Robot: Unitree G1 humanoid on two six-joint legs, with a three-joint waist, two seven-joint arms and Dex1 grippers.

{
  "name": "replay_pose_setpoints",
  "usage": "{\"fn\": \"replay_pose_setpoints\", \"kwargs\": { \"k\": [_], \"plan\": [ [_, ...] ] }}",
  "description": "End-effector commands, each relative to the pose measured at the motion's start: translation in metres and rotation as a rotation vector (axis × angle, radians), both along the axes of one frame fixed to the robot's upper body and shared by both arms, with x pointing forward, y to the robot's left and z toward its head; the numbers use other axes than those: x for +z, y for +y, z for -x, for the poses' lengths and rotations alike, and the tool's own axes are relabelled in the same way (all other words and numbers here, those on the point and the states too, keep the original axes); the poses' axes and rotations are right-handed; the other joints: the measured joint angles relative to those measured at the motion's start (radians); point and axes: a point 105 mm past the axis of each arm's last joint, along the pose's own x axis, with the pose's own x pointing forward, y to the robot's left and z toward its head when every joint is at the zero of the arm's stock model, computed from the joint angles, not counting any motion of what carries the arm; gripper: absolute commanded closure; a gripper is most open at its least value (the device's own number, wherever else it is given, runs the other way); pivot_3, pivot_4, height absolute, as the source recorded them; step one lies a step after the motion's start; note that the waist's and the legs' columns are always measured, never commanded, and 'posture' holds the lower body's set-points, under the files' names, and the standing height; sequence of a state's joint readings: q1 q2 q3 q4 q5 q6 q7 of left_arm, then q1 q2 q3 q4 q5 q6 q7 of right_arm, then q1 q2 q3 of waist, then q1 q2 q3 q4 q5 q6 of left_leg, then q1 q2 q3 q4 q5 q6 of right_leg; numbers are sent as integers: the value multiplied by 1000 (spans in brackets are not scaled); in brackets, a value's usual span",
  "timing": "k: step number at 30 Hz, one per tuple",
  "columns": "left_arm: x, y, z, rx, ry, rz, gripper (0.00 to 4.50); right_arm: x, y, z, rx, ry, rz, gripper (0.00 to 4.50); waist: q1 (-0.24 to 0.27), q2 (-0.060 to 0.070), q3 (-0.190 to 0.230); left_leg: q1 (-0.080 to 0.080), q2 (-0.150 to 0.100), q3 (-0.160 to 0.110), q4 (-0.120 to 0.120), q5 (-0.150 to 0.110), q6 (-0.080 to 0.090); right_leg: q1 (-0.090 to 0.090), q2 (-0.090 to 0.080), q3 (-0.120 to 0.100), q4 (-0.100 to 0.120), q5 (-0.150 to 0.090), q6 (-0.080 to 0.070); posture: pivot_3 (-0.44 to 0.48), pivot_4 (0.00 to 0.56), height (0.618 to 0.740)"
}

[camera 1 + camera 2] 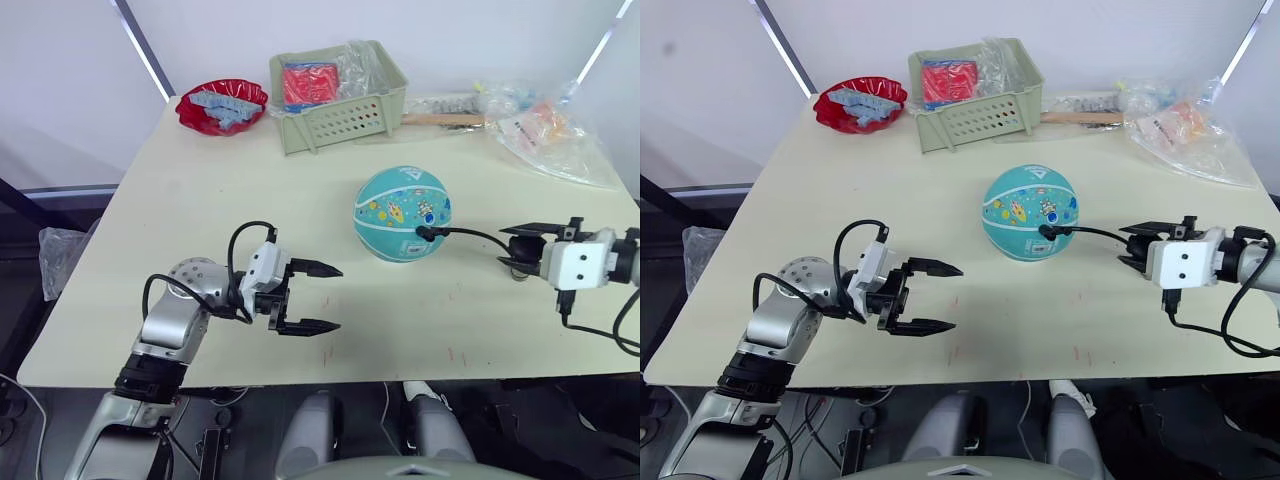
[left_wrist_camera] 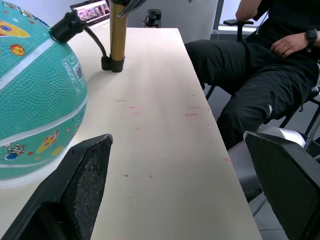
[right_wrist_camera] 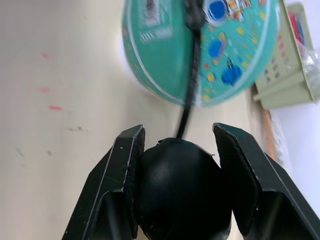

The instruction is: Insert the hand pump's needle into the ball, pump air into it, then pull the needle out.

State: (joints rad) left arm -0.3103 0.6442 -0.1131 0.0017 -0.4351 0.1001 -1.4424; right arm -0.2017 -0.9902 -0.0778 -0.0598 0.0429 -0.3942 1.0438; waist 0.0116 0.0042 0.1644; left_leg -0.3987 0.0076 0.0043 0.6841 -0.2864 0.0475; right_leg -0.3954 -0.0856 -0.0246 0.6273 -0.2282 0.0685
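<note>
A red plastic bowl (image 1: 221, 105) of blue-grey pieces sits at the beige table's (image 1: 200, 230) far left corner, a pale green slotted plastic basket (image 1: 338, 100) beside it; crinkled clear bags (image 1: 545, 125) crowd the far right corner.

No text, brand or number can be read. The ball (image 3: 200, 50) carries a small white label (image 3: 149, 11) with dark marks too blurred to make out, and its cartoon prints show no legible words. The packets in the basket (image 1: 340, 118) show no readable print either.
</note>
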Motion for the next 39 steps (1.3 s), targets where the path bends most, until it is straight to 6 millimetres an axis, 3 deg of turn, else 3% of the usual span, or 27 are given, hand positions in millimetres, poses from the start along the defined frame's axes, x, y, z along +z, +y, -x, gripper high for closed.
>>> {"fn": "replay_pose_setpoints", "kwargs": {
  "k": [1, 8, 15, 16, 17, 19, 20, 23, 31, 35, 39],
  "plan": [
    [11, 4, 1, 1, -53, 15, 0, 3, 27, 8, 111, 12, -39, 2828, -1, 0, 0, 0, 0, 0, 0, 0, 0, 0, 0, 0, 0, 0, 0, 0, 150, 738],
    [12, 5, -1, 4, -63, 12, 0, -22, 66, 16, 286, 121, -50, 2828, -2, -2, 1, 1, 0, 0, 0, 0, 0, 0, 1, 1, 0, 0, 0, 0, 150, 738],
    [14, 3, -3, 8, -74, 12, 0, -55, 82, 17, 377, 200, -10, 2828, 1, -4, 1, 1, 1, 0, 0, 1, -2, 0, 1, 1, 0, 0, 0, 0, 150, 738],
    [14, 3, -3, 9, -75, 12, 0, -58, 84, 17, 378, 208, -20, 1840, 2, -4, 1, 1, 1, 0, 0, 2, -4, 0, 1, 1, 0, 0, 0, 0, 150, 738],
    [14, 3, -3, 11, -77, 12, 0, -59, 86, 17, 379, 212, -27, 1492, 3, -4, 1, 1, 1, 0, 0, 2, -4, 0, 1, 1, 0, 0, 0, 0, 150, 738],
    [14, 4, -3, 15, -78, 11, 0, -58, 88, 17, 386, 208, -35, 396, 2, -4, 1, 0, 0, 0, 0, 2, -4, 0, 1, 1, 0, 0, 0, 0, 150, 738],
    [14, 5, -3, 16, -79, 11, 0, -56, 89, 18, 384, 206, -46, 53, 1, -3, 1, 0, 0, 1, 0, 2, -4, 0, 1, 1, 1, 0, 0, 0, 150, 738],
    [14, 5, -3, 17, -78, 11, 0, -47, 89, 18, 376, 195, -78, 53, 1, -4, 1, 0, 0, 2, 1, 2, -4, -1, 1, 2, 1, 0, 0, 0, 150, 738],
    [15, 1, -7, 7, -82, 15, 0, 1, 80, 37, 350, 193, -388, 53, 4, -4, 1, 0, 0, 1, 1, 2, -4, 0, 1, 2, 2, 0, 0, 0, 150, 738],
    [19, -1, -13, 18, -91, 33, 0, 10, 70, 41, 237, 184, -578, 53, 3, -4, 1, 1, 0, 1, 1, 0, 0, 0, 1, 2, 2, 0, 0, 0, 150, 738],
    [24, -5, -22, 51, -104, 64, 0, 7, 57, 46, 89, 182, -737, 53, 3, -4, 1, 1, 0, 1, 1, 0, 0, -1, 1, 2, 4, 0, 0, 0, 150, 738]
  ]
}}
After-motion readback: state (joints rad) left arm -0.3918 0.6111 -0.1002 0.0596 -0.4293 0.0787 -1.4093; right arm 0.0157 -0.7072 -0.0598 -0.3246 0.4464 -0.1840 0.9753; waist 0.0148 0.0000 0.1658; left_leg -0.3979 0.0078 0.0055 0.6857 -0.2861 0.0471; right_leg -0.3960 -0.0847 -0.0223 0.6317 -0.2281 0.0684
